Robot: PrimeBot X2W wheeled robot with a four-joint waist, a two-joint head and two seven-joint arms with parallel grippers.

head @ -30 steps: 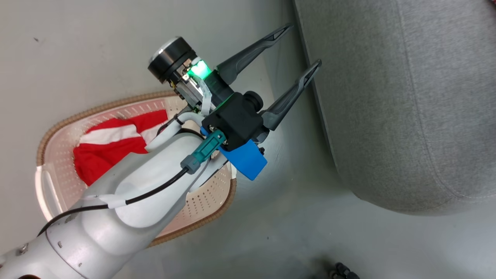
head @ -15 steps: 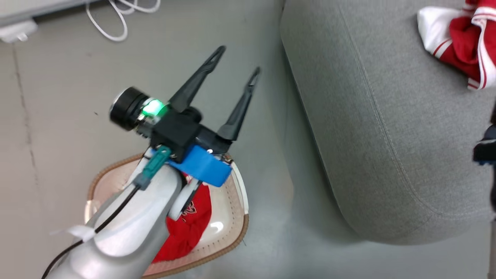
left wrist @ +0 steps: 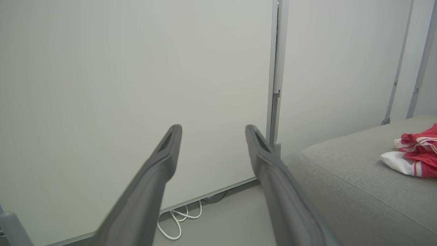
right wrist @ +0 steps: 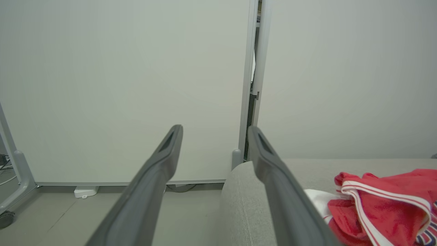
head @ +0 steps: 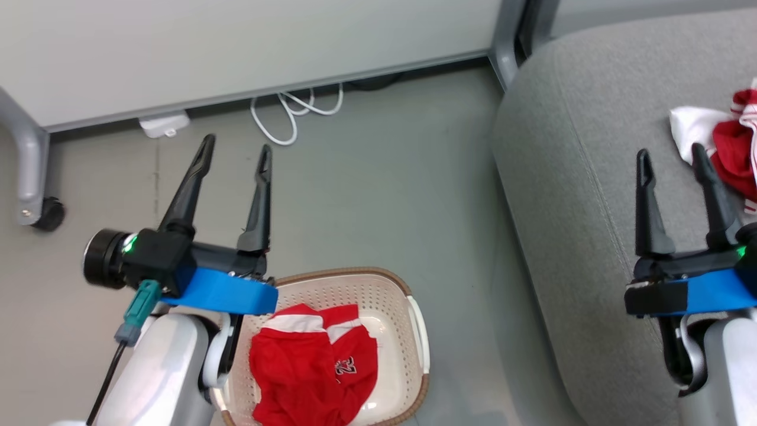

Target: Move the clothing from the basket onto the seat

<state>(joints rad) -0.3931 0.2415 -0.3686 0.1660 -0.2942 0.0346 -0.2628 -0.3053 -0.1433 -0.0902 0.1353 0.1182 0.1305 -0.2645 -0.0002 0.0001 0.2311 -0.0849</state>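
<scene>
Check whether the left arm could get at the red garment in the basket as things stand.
Probably yes: the left gripper stands open and empty by the left rim of the basket, and the red garment lies uncovered inside, nothing above it.

Open floor (head: 378,195) separates basket (head: 355,293) and seat (head: 562,207); a white panel (head: 236,47) closes the far side.

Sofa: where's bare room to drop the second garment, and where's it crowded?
Bare: the sofa from its rounded left edge across to the red garment at far right; the open right tool hangs over that stretch. The floor strip between basket and sofa is bare too. Crowded: the sofa's right end, where that garment lies.
</scene>
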